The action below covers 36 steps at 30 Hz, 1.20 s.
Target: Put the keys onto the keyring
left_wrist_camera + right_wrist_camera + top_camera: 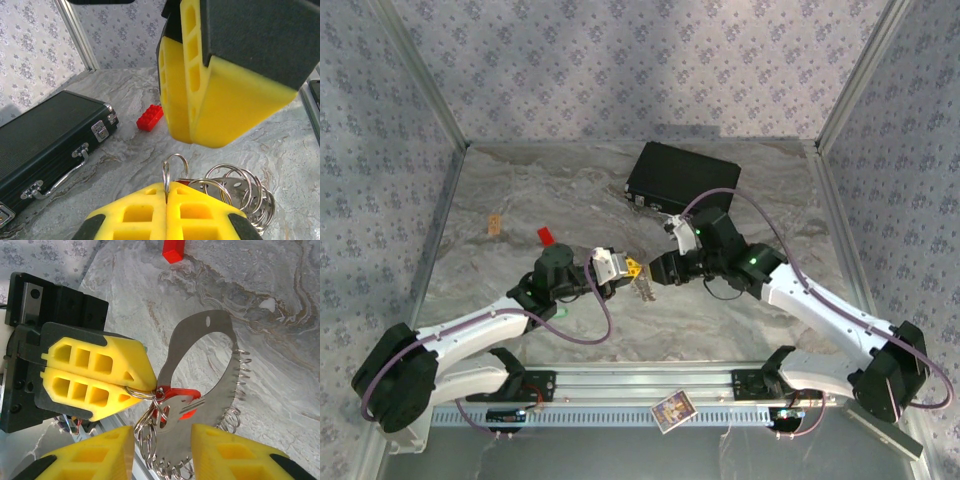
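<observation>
Two tools faced each other tip to tip over the desk (pixel 520 190). Of these, the left tool (pixel 145 390) was pinched fully shut on a small split ring (pixel 164 175), which stood up from between its tips. Opposite, the right tool (pixel 162 432) stood partly open, its jaws either side of the red-headed key (pixel 182 392) and the lower band of the keyring (pixel 195 325), a flat silvery loop hung with many small rings. Whether either jaw touched them I could not tell. That key lay just at the left tool's tips, over the loop. Beyond the left tool sat a red brick (pixel 150 118) and, to its left, a black case (pixel 45 145).
</observation>
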Each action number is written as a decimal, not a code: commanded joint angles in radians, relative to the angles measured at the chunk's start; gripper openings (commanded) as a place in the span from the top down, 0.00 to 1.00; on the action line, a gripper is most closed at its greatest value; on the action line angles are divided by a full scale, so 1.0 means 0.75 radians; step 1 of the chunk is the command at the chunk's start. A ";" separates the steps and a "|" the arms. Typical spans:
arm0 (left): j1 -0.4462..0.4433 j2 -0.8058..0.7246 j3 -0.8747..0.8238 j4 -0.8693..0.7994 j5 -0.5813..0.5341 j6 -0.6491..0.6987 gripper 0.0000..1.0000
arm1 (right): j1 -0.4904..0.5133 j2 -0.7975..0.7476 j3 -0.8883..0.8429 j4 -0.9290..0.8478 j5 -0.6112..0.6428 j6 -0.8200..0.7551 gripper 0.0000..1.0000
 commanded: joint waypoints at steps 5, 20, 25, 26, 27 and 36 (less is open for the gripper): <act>-0.010 -0.002 0.035 0.081 0.050 -0.006 1.00 | 0.010 0.022 0.028 0.054 -0.061 -0.014 0.71; -0.010 -0.008 0.035 0.087 0.052 -0.007 1.00 | 0.011 0.038 0.019 0.067 -0.085 -0.042 0.94; -0.011 -0.013 0.035 0.091 0.057 -0.006 1.00 | -0.005 0.030 0.003 0.067 -0.072 -0.041 1.00; -0.010 -0.015 0.037 0.092 0.058 -0.008 1.00 | -0.007 0.031 -0.004 0.069 -0.073 -0.041 1.00; -0.009 -0.016 0.037 0.091 0.060 -0.008 1.00 | -0.011 0.032 -0.010 0.070 -0.073 -0.042 1.00; -0.010 -0.022 0.035 0.092 0.057 -0.005 1.00 | -0.056 0.067 -0.071 0.126 -0.127 -0.024 1.00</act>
